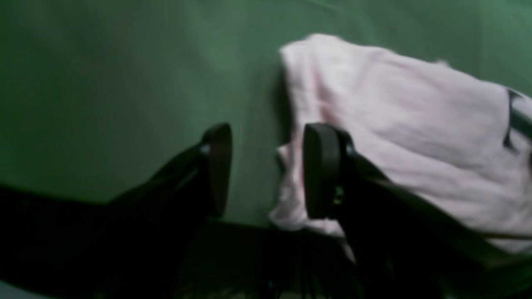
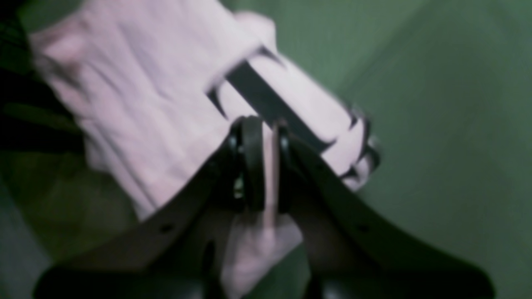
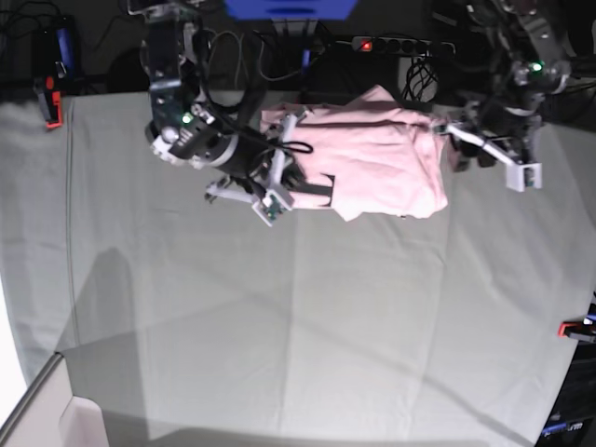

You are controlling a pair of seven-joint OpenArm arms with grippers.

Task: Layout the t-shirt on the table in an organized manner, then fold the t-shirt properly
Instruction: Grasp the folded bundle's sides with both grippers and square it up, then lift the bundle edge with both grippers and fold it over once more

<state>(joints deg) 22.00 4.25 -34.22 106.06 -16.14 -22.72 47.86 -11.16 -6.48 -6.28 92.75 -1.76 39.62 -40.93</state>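
The pale pink t-shirt (image 3: 377, 158) lies bunched at the back of the table (image 3: 298, 326), with black lettering showing at its near-left edge. My right gripper (image 3: 277, 191) is at that edge. In the right wrist view it (image 2: 270, 166) is shut on a thin fold of the t-shirt (image 2: 137, 104) just below the black lettering. My left gripper (image 3: 489, 154) hangs at the shirt's right end. In the left wrist view it (image 1: 270, 170) stands open, one finger (image 1: 322, 170) against the edge of the t-shirt (image 1: 415, 124) and table cloth (image 1: 104, 83) and a strip of the shirt's edge in the gap.
Red clamps sit at the table's left (image 3: 51, 112) and right (image 3: 577, 328) edges. A power strip (image 3: 400, 44) and cables lie behind the table's far edge. A white block (image 3: 56, 414) stands at the near-left corner.
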